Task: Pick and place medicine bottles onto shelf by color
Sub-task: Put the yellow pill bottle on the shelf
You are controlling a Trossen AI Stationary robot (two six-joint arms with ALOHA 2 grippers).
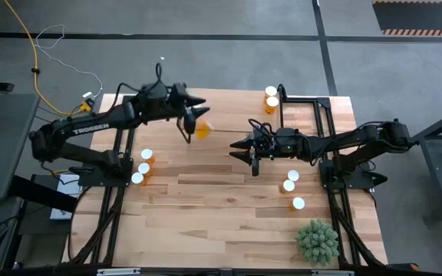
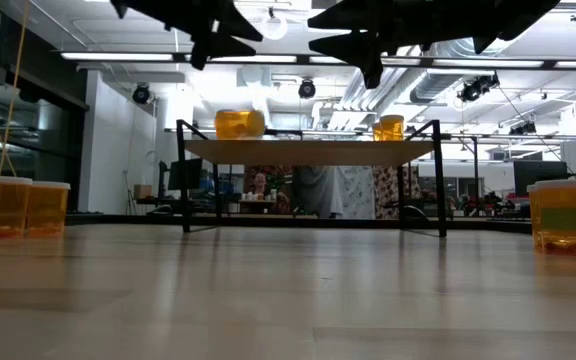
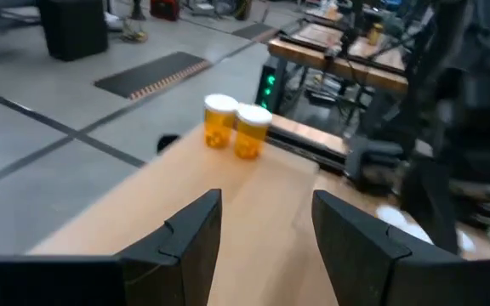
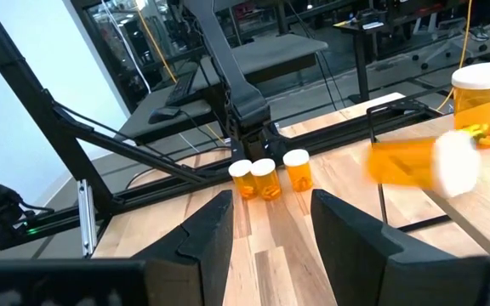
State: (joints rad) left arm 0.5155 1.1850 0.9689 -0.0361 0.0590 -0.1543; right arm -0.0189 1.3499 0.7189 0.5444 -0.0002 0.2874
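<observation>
Shelf top hard to make out from above. One medicine bottle is blurred, lying sideways at shelf's left end, just off left gripper, whose fingers are apart w/ nothing held. Right gripper is in front of the shelf, fingers parted, empty. Upright bottle on shelf's right end. Three bottles near table's left edge, two at far edge, three right. Plant at near-right corner. Table middle is open.

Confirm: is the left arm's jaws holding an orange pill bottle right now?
No. The left gripper shows open jaws with nothing between them; only bare light-wood shelf board lies ahead, with two white-capped translucent orange pill bottles beyond.
</observation>
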